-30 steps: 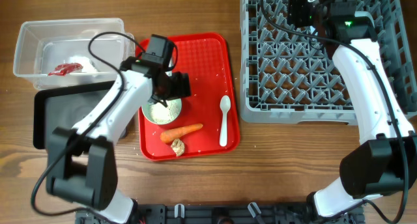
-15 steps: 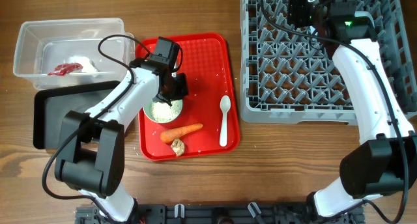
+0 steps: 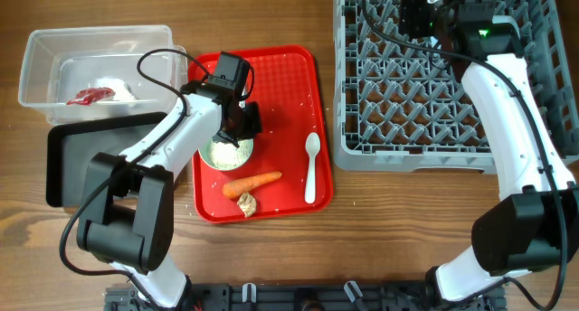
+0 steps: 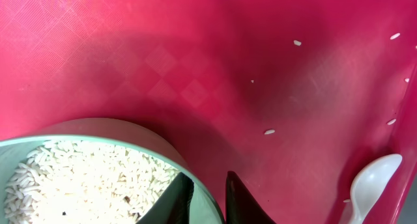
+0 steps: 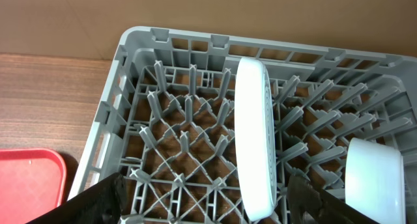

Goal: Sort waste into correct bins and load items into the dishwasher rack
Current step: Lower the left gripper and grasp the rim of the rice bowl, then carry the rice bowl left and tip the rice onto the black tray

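A pale green bowl (image 3: 224,155) full of white rice (image 4: 78,178) sits on the flat red serving tray (image 3: 280,76). My left gripper (image 3: 242,123) is closing on the bowl's right rim (image 4: 207,199), one finger inside and one outside. An orange carrot (image 3: 251,182), a tan food scrap (image 3: 246,203) and a white spoon (image 3: 311,166) lie on the same tray. My right gripper (image 5: 208,201) hangs open over the far part of the grey dishwasher rack (image 3: 452,85), its fingers either side of a pale plate (image 5: 257,139) standing on edge.
The clear tub (image 3: 54,49) at the far left holds a red wrapper (image 3: 90,96). The black tray (image 3: 90,157) lies just in front of it. Loose rice grains (image 4: 269,131) dot the red tray. A second pale dish (image 5: 374,178) stands in the rack.
My left gripper came down to the green bowl and began closing on its rim. The right arm has stayed where it was.
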